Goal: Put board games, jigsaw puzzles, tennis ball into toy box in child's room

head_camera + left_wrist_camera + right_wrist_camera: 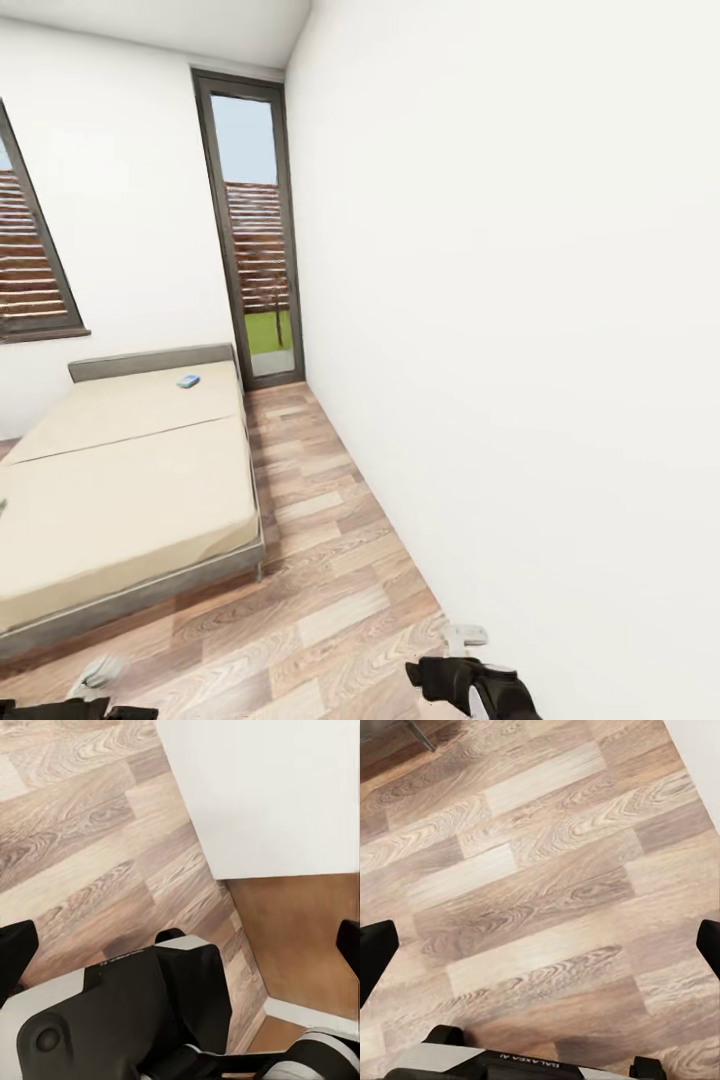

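The bed (pixel 130 490), with a two-part beige mattress and a low grey headboard, fills the left of the head view. A small blue board game (pixel 188 381) lies flat on the far mattress part near the headboard. A tiny sliver of something greenish (pixel 2 507) shows on the near mattress part at the picture's left edge; I cannot tell what it is. My left gripper (pixel 180 945) is open over the plank floor with nothing between its fingers. My right gripper (pixel 541 949) is open over bare floor too. The table, toy box and tennis ball are out of view.
A strip of wood-plank floor (pixel 320 560) runs between the bed and the white wall (pixel 520 350) on the right, up to a tall grey-framed window (pixel 255 230). Both forearms (pixel 470 685) hang low at the bottom edge. Part of my black base (pixel 127 1012) sits under the left gripper.
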`<state>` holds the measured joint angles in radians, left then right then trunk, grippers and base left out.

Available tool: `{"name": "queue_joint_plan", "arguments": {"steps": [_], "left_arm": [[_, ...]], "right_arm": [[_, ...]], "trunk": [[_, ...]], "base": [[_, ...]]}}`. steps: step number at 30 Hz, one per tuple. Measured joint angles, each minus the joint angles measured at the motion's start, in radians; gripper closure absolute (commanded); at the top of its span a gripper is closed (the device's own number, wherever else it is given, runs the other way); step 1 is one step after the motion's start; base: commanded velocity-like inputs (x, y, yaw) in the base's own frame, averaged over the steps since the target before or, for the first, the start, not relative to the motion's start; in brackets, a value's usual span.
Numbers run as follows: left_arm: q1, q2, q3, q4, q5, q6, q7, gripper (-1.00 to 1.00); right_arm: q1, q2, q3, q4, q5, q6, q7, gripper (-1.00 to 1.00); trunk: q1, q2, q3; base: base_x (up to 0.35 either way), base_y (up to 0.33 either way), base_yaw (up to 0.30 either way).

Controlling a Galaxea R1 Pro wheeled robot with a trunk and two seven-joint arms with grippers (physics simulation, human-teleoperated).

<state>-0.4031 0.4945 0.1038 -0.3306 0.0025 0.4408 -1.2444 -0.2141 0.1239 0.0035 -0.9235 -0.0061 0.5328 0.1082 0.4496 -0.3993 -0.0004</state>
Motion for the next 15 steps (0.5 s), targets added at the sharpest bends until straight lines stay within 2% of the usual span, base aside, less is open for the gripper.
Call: {"name": "queue_joint_plan", "arguments": {"steps": [7, 9, 15], "left_arm": [[0.0, 0.063, 0.015, -0.07, 0.002, 0.004, -0.136, -1.0], [0.0, 0.071, 0.023, -0.079, 0.002, 0.005, -0.156, -1.0], [0.0, 0.095, 0.102, -0.109, 0.003, 0.006, -0.253, -1.0]], "right_arm": [[-0.033, 0.013, 0.0, -0.079, 0.0, 0.06, 0.067, -1.0], [-0.035, 0.014, 0.0, -0.091, 0.0, 0.067, 0.072, -1.0], [-0.042, 0.02, 0.002, -0.128, -0.002, 0.085, 0.089, -1.0]], "trunk": [[0.0, 0.0, -0.002], [0.0, 0.0, -0.003], [0.0, 0.0, -0.005]], "base": [[0.0, 0.0, 0.291], [0.0, 0.0, 0.291], [0.0, 0.0, 0.29]]}}
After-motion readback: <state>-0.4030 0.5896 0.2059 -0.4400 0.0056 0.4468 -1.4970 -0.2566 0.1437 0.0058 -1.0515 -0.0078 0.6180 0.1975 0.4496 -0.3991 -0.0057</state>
